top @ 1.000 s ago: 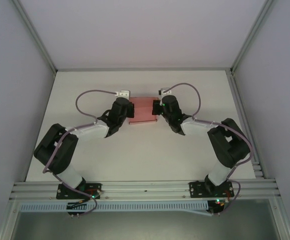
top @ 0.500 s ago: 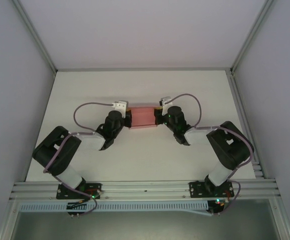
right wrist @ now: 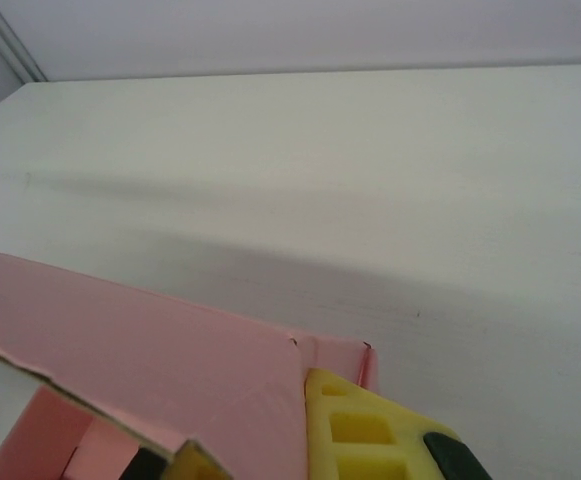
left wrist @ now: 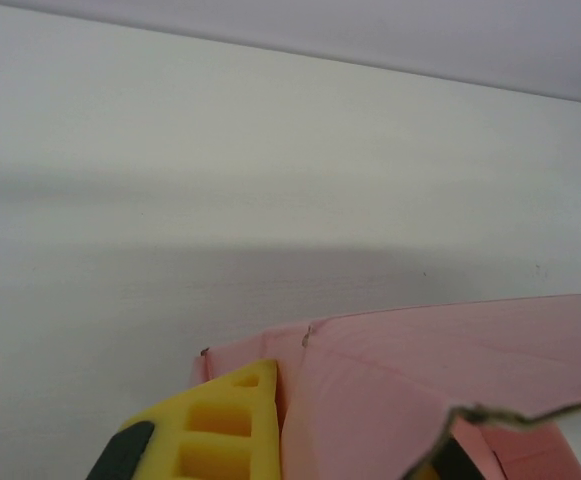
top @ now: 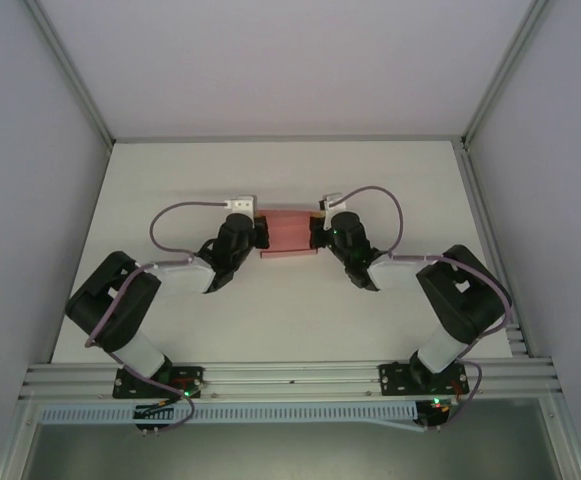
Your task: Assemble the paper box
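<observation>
The pink paper box (top: 288, 233) hangs between my two grippers over the middle of the table. My left gripper (top: 257, 235) is shut on its left end and my right gripper (top: 317, 232) is shut on its right end. In the left wrist view a yellow finger (left wrist: 220, 430) presses against a small side flap of the pink card (left wrist: 420, 370); my left gripper (left wrist: 355, 435) clamps the panel's edge. From the right wrist, a yellow finger (right wrist: 370, 425) sits against the mirrored end flap of the paper box (right wrist: 170, 360), with my right gripper (right wrist: 260, 445) closed on it.
The white table (top: 290, 310) is walled by grey panels left, right and behind. An aluminium rail (top: 290, 375) carries both arm bases at the near edge. Purple cables (top: 170, 215) loop up from each wrist.
Both wrists have turned and come a little nearer, carrying the paper box with them. The box now looks narrower from above. Both grips have held.
</observation>
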Controlling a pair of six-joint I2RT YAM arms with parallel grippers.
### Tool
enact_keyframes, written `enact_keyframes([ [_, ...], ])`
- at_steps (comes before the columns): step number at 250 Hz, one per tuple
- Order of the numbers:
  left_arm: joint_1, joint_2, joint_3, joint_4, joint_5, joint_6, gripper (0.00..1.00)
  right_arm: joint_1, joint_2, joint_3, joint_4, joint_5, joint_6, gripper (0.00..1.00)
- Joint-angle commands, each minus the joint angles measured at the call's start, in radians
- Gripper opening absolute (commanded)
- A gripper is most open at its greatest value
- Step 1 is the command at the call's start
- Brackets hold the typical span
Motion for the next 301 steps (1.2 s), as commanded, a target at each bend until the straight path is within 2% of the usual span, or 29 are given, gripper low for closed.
enact_keyframes([
  [1,-0.049,0.005,0.031,-0.001,0.093,-0.075,0.0,0.055,-0.002,0.027,-0.103,-0.084,0.038,0.0],
  [34,-0.045,0.023,0.005,0.047,0.122,-0.14,0.0,0.058,0.02,0.019,-0.092,-0.068,0.088,0.0],
  [86,-0.053,-0.028,-0.148,0.185,0.139,-0.025,0.0,0.063,-0.007,-0.104,0.058,-0.032,-0.013,0.0],
  [105,-0.055,-0.04,-0.2,0.213,0.167,0.029,0.07,0.063,-0.018,-0.162,0.112,-0.016,-0.07,0.0],
  [118,-0.055,-0.04,-0.216,0.209,0.187,0.058,0.09,0.064,-0.026,-0.183,0.118,-0.019,-0.093,0.0],
  [151,-0.059,-0.071,-0.226,0.169,0.229,0.061,0.21,0.068,-0.039,-0.2,0.087,-0.029,-0.102,0.0],
  [158,-0.059,-0.086,-0.227,0.153,0.229,0.058,0.27,0.071,-0.039,-0.206,0.089,-0.027,-0.104,0.0],
  [171,-0.063,-0.119,-0.221,0.105,0.226,0.058,0.51,0.078,-0.039,-0.211,0.083,-0.005,-0.106,0.0],
  [183,-0.07,-0.158,-0.219,0.054,0.217,0.055,0.54,0.084,-0.039,-0.215,0.08,0.001,-0.114,0.0],
  [196,-0.077,-0.202,-0.206,-0.024,0.199,0.058,0.63,0.094,-0.041,-0.212,0.063,0.022,-0.113,0.0],
  [209,-0.086,-0.247,-0.185,-0.118,0.168,0.06,0.84,0.103,-0.042,-0.208,0.045,0.039,-0.109,0.0],
  [213,-0.091,-0.262,-0.179,-0.145,0.16,0.064,0.97,0.104,-0.043,-0.207,0.042,0.042,-0.11,0.0],
  [215,-0.092,-0.269,-0.175,-0.164,0.154,0.063,0.99,0.107,-0.043,-0.206,0.04,0.046,-0.109,0.0],
  [270,-0.109,-0.45,-0.09,-0.563,-0.061,-0.068,1.0,0.121,-0.042,-0.209,0.016,0.089,-0.091,0.0],
  [301,-0.108,-0.497,0.012,-0.74,-0.082,-0.153,1.0,0.126,-0.032,-0.212,0.014,0.095,-0.097,0.0],
])
